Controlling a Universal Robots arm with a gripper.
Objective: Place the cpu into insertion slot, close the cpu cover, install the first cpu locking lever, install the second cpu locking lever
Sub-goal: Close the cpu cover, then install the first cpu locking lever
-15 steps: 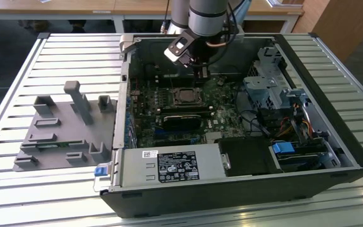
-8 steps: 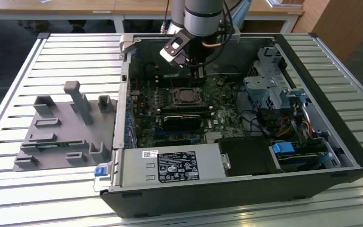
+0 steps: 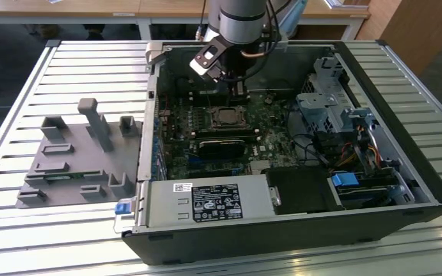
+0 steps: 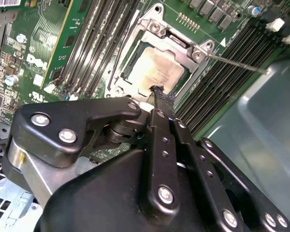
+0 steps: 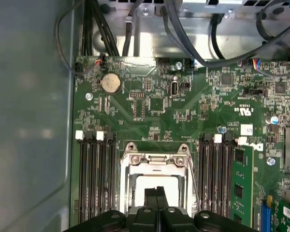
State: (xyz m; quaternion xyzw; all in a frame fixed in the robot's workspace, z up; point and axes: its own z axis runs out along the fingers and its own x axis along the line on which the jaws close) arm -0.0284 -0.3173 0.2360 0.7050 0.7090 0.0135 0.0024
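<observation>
CPU [image 4: 157,70] sits in the insertion slot [image 3: 213,117], silvery-beige top up. In the exterior view it is in the far half of the green board [image 5: 150,111], about midway between the board's side edges. CPU cover [image 5: 154,158] lies flat over it, and we see the chip through the cover's square window in both wrist views.

Gripper [image 4: 159,93]: the 2 fingers are pressed together with nothing between them. The tips are at the cover's edge, just beside the window. We cannot tell whether they touch the metal.

1 thin lever rod [image 4: 237,64] runs from a cover corner out over the black memory slots [image 5: 94,179], angled away from the frame rather than lying along it. Memory slots flank the insertion slot on both sides. Further out, a round coin cell [image 5: 110,83] sits near a board corner.

Beyond the board, in the exterior view:
- The open computer case [image 3: 428,195], with its power supply [image 3: 205,202] along the near edge.
- A grey fixture block [image 3: 75,155] on the slatted table [image 3: 21,75], beside the case at the exterior view's left.
</observation>
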